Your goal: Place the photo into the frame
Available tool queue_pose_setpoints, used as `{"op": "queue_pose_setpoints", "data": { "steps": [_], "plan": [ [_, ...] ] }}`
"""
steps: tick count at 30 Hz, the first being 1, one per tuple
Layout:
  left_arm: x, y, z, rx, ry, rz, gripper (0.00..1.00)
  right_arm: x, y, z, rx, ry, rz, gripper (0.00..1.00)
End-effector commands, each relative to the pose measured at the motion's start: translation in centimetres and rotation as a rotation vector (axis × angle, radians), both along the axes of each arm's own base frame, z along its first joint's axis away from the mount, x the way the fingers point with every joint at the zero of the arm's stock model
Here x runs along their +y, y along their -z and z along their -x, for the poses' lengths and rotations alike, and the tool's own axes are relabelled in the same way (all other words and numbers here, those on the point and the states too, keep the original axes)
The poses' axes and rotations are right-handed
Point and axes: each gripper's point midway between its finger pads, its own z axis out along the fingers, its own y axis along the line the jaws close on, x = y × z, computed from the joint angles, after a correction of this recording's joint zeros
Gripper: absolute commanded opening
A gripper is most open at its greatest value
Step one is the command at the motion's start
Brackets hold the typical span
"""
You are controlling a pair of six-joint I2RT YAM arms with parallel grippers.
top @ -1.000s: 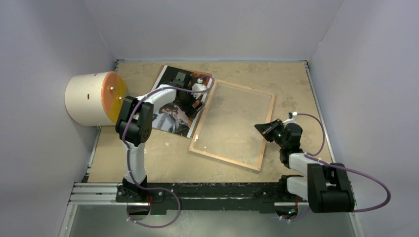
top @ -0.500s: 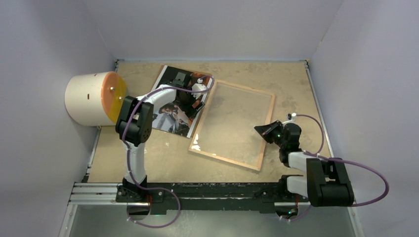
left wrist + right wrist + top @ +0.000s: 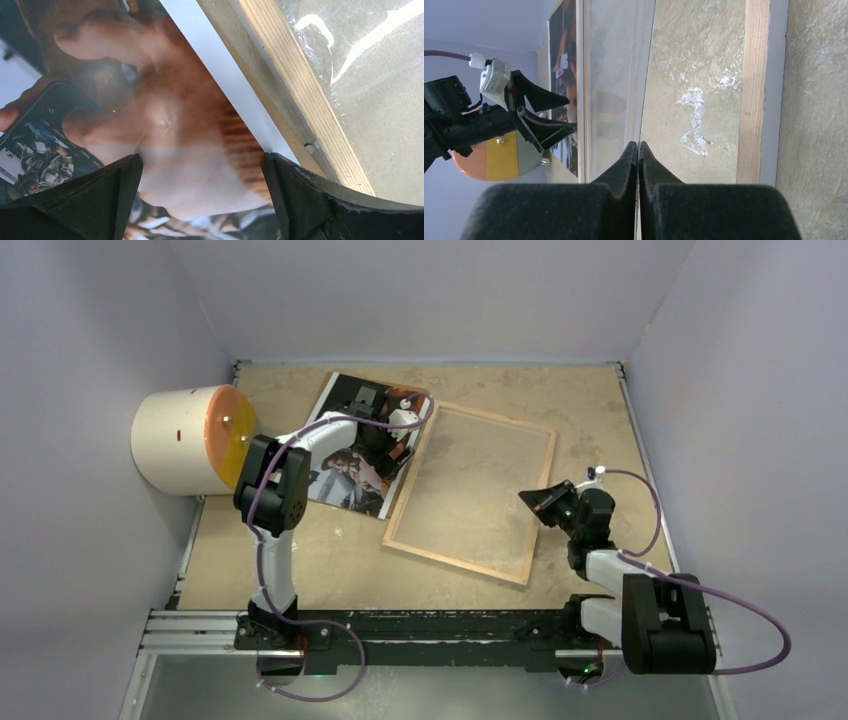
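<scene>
One glossy dark rectangular photo (image 3: 350, 475): lay outside, at ten o'clock of the thin wood-edged rectangular frame (image 3: 455, 561). My left pincer (image 3: 200, 162): spread wide above it. My right pincer (image 3: 638, 145): pinched the clear glass pane (image 3: 616, 60) by its edge; that thin hold risked slipping, cracking.

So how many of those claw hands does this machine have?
2. The left gripper hangs open over the photo, close to the frame. The right gripper is closed, at the frame's opposite side. No others seem hidden.
</scene>
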Motion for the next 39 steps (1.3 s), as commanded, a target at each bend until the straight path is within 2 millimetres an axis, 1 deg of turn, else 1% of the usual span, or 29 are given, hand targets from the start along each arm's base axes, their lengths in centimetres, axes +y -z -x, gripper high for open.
{"op": "queue_pose_setpoints", "data": {
  "steps": [1, 3, 7, 10, 15, 28, 34, 37, 39],
  "plan": [
    [-0.8, 1.4, 2.1, 0.051, 0.059, -0.012, 0.99, -0.7, -1.4, -1.4, -0.052, 0.016, 0.043, 0.0],
    [-0.8, 1.4, 2.1, 0.051, 0.06, -0.013, 0.99, -0.5, -1.2, -1.3, -0.048, 0.012, 0.033, 0.0],
    [-0.8, 1.9, 2.3, 0.059, 0.064, -0.019, 0.99, -0.3, -1.4, -1.4, -0.068, -0.002, 0.024, 0.0],
    [-0.8, 2.6, 2.5, 0.073, 0.066, -0.026, 0.99, -0.1, -2.2, -1.6, -0.106, -0.013, 0.024, 0.0],
    [-1.0, 3.3, 2.6, 0.083, 0.068, -0.031, 0.99, 0.2, -4.2, -2.0, -0.194, -0.026, 0.012, 0.0],
    [-1.4, 3.9, 3.0, 0.091, 0.085, -0.041, 0.99, 1.4, -6.2, -1.3, -0.298, -0.096, -0.017, 0.0],
    [-1.4, 4.0, 3.2, 0.096, 0.088, -0.044, 0.99, 1.5, -7.2, -1.1, -0.349, -0.088, -0.019, 0.0],
    [-1.4, 4.1, 3.3, 0.097, 0.089, -0.045, 0.99, 1.3, -6.9, -1.1, -0.345, -0.074, -0.017, 0.0],
    [-1.4, 4.1, 3.3, 0.098, 0.091, -0.043, 0.99, 2.1, -6.6, -0.8, -0.336, -0.093, -0.023, 0.0]
  ]
}}
